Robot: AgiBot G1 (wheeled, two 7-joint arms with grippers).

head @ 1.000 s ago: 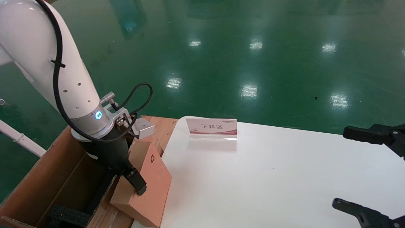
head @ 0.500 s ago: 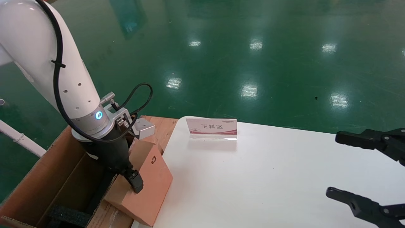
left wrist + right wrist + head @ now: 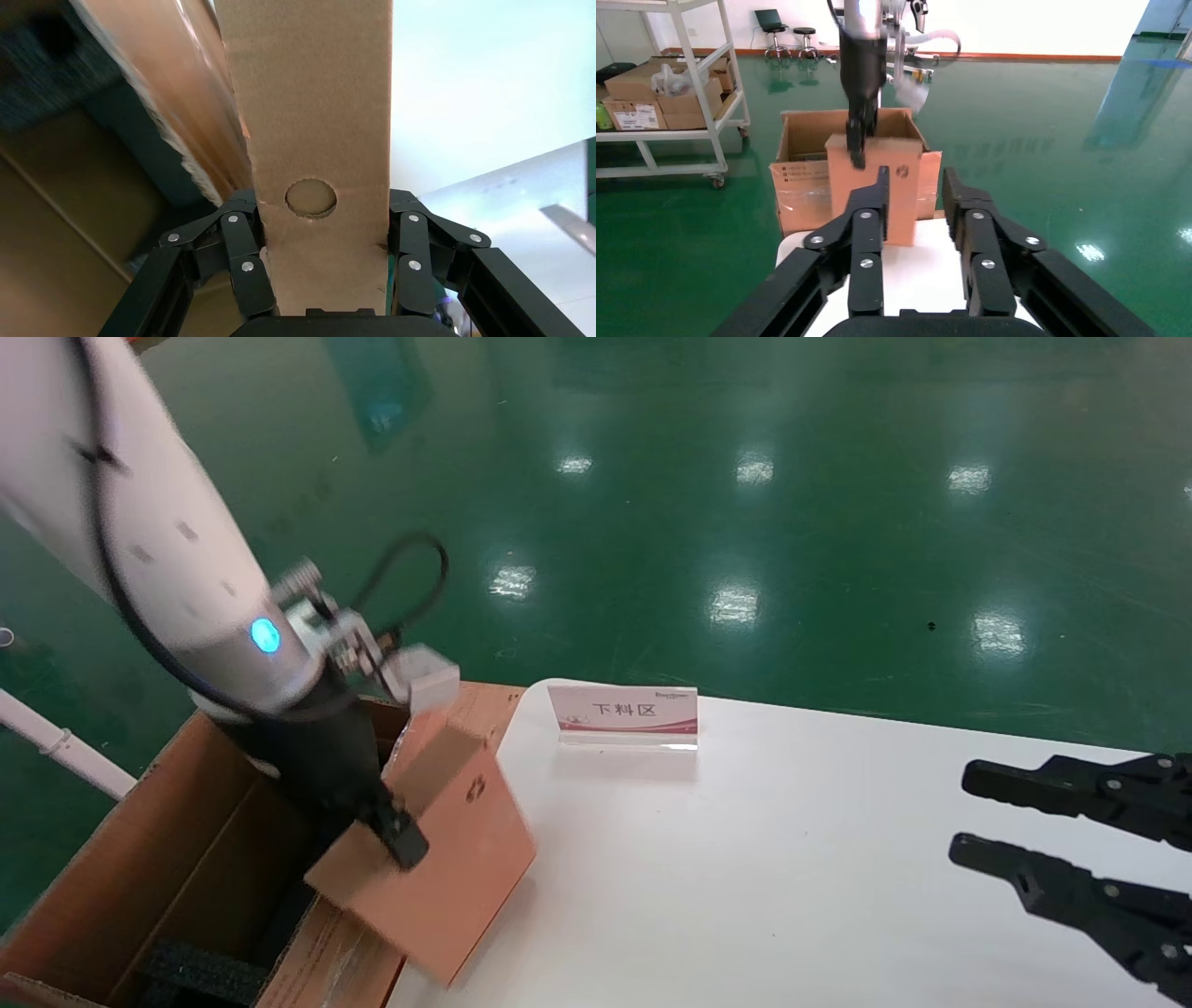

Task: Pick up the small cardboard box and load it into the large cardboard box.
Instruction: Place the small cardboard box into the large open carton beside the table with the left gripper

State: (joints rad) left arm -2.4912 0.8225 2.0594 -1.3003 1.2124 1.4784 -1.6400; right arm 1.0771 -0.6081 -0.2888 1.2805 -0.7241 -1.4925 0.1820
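My left gripper (image 3: 402,842) is shut on the small cardboard box (image 3: 456,859), a flat brown box with a black recycling symbol. It holds the box tilted and off the surface, at the table's left edge, above the near flap of the large cardboard box (image 3: 168,840). In the left wrist view the jaws (image 3: 323,260) clamp both sides of the small box's narrow edge (image 3: 309,105). My right gripper (image 3: 964,812) is open and empty above the table's right side. In the right wrist view it (image 3: 914,182) faces the small box (image 3: 905,203) and the carton (image 3: 800,189).
A white table (image 3: 745,859) carries a small red and white sign (image 3: 622,714) at its far edge. Black foam (image 3: 200,975) lies inside the carton. A white cart with boxes (image 3: 666,91) stands far off on the green floor.
My left gripper has lifted the small box up and slightly toward the table, tilting it more. My right gripper has stayed in place, and its fingers have come closer together.
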